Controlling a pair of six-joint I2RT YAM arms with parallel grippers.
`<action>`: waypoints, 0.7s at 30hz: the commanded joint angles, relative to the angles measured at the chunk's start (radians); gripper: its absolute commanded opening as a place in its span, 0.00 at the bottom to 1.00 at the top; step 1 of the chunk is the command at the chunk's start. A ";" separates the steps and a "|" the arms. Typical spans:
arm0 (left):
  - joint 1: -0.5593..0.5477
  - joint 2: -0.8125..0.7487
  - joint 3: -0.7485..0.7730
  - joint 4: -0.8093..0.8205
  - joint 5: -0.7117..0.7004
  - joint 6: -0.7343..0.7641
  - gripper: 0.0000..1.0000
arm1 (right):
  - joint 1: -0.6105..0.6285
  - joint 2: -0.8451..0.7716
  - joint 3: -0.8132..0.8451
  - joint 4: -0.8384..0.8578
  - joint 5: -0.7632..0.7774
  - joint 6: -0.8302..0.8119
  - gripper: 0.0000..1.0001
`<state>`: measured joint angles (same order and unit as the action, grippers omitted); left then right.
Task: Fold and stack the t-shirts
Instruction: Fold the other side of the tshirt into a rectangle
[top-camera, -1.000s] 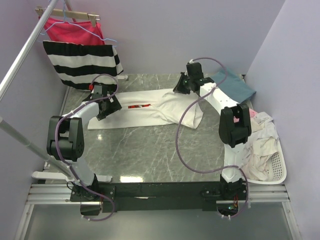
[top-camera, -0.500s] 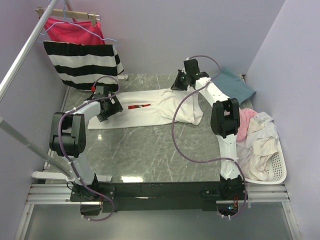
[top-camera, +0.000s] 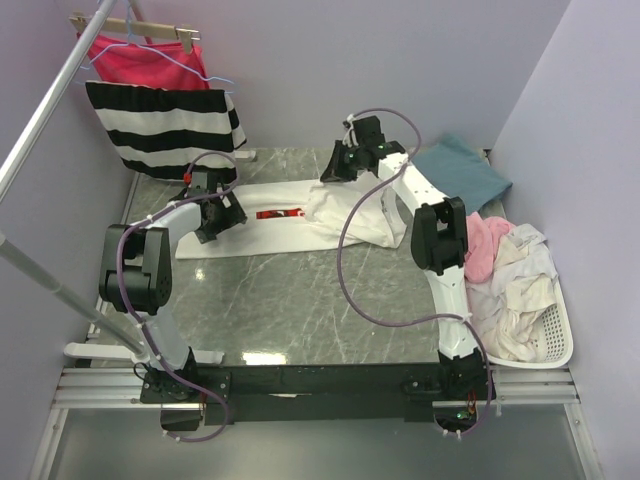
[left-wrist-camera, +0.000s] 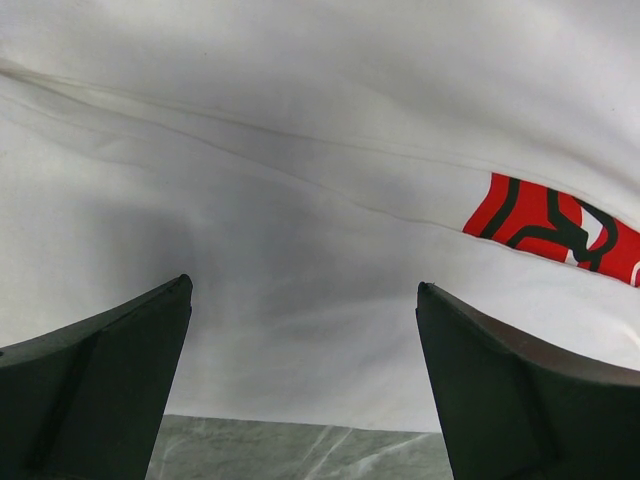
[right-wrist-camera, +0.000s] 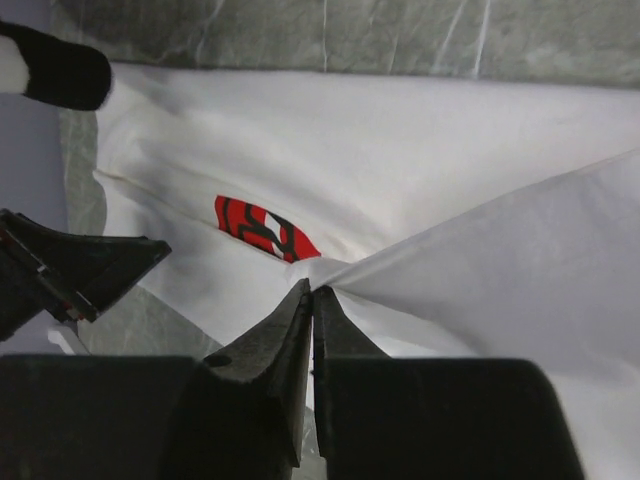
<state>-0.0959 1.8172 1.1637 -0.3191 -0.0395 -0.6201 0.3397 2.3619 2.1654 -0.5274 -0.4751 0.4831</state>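
Above the far-left corner of the worktop (top-camera: 290, 300), a red-pink garment (top-camera: 140, 52) and a black-and-white striped garment (top-camera: 165, 125) hang on hangers from a metal rail (top-camera: 48, 105).

The left gripper (top-camera: 218, 222) is positioned over the left end of the white t-shirt (top-camera: 300, 232), near the worktop's left edge. Its jaws are fully spread and nothing is between them. In the left wrist view the cloth lies flat below the fingers (left-wrist-camera: 95, 390).

The white t-shirt lies spread across the far half of the worktop, from the left edge towards the centre. Its red logo (top-camera: 278, 213) faces up, partly covered by a fold.

The right gripper (right-wrist-camera: 310, 292) is closed on a pinch of the white t-shirt's right portion, which is lifted off the worktop and drawn over the spread part, just beside the logo.

A teal-blue t-shirt (top-camera: 465, 170) lies in the far-right corner. At the right edge, a white basket (top-camera: 558, 345) holds crumpled pale t-shirts (top-camera: 520, 290), one of them pink (top-camera: 487, 245).
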 joint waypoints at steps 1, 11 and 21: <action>-0.005 0.014 0.034 0.014 0.016 0.017 1.00 | 0.019 0.017 0.039 -0.045 -0.022 -0.044 0.14; -0.004 -0.027 0.031 -0.001 -0.080 0.019 0.99 | -0.027 -0.240 -0.358 0.164 0.289 -0.051 0.48; 0.025 -0.009 -0.015 -0.015 -0.154 0.003 0.99 | -0.106 -0.153 -0.282 0.035 0.244 -0.083 0.49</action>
<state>-0.0803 1.8210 1.1625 -0.3275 -0.1513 -0.6205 0.2432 2.1735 1.8172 -0.4660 -0.2420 0.4080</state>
